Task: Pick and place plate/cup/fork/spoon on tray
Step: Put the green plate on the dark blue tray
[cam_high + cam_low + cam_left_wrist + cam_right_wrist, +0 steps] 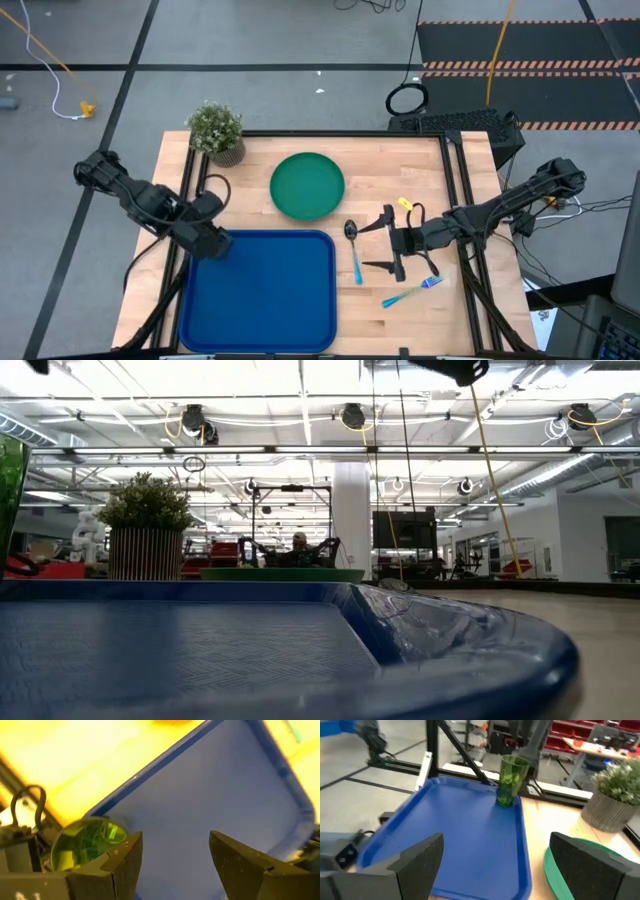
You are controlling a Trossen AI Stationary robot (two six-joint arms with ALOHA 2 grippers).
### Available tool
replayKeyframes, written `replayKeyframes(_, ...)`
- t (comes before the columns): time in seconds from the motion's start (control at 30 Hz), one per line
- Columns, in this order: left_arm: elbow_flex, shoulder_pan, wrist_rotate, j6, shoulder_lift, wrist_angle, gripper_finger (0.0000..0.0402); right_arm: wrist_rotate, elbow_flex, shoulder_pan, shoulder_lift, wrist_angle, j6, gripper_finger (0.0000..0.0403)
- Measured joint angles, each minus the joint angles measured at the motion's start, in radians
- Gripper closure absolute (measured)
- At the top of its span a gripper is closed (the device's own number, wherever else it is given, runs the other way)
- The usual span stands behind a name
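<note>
Spoon (353, 248) lies just right of the tabletop's middle, handle pointing toward the front edge, directly beside my right pincer (385, 240), which hangs wide open and empty. My left pincer (218, 243), also open, sits at the tray's (260, 300) far-left corner by the cup (510, 780).

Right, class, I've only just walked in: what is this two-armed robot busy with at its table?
It is loading tableware onto a blue tray. A green cup already stands in the tray's corner, with the left claw open beside it. The green plate, the spoon and the blue fork lie on the table, not yet on the tray. The right claw hangs open next to the spoon. A potted plant sits at a table corner.
</note>
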Motion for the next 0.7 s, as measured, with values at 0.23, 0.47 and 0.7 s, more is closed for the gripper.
replayKeyframes(0.23,0.116,0.057,-0.018,0.130,0.000,0.002,0.0170,0.000,0.000,0.053,-0.077,-0.004,-0.001,0.0046)
replayKeyframes(0.47,0.182,0.095,-0.134,0.250,0.004,0.039,0.0170,0.002,0.000,0.105,-0.134,-0.038,0.024,0.0046)
replayKeyframes(0.7,0.182,0.150,-0.169,0.528,0.023,0.283,0.0170,0.004,0.000,0.118,-0.135,-0.079,0.117,0.0046)
